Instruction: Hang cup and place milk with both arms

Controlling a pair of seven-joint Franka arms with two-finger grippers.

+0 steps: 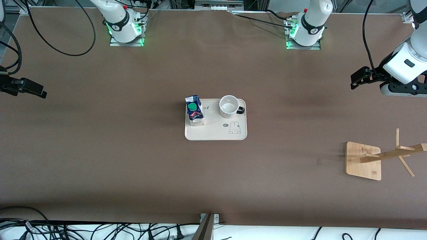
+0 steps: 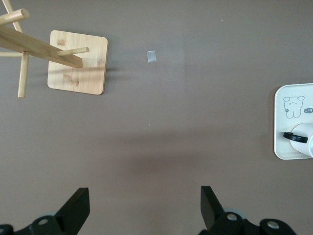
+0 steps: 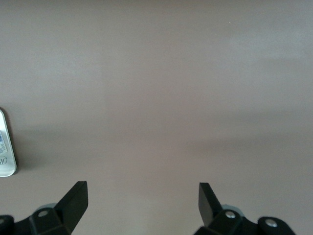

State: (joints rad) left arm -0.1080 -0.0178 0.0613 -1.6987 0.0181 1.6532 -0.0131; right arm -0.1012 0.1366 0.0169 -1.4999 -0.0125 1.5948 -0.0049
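Mid-bench [image 1: 133, 150], a cream tray [image 1: 217, 133] is carrying the milk [image 1: 195, 111] upright toward the right arm's end, and the cup [image 1: 229, 106] beside it, handle toward the left arm's end. A wooden rack [image 1: 363, 161] is standing near the left arm's end. Left hand [image 1: 357, 80] and right hand [image 1: 33, 90] are hovering over bare bench, both released and empty.

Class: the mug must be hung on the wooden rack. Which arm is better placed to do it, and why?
Left. The left tool, open, waits at the rack's end of the table, and the cup's handle points that way. The right tool waits at the milk's end.
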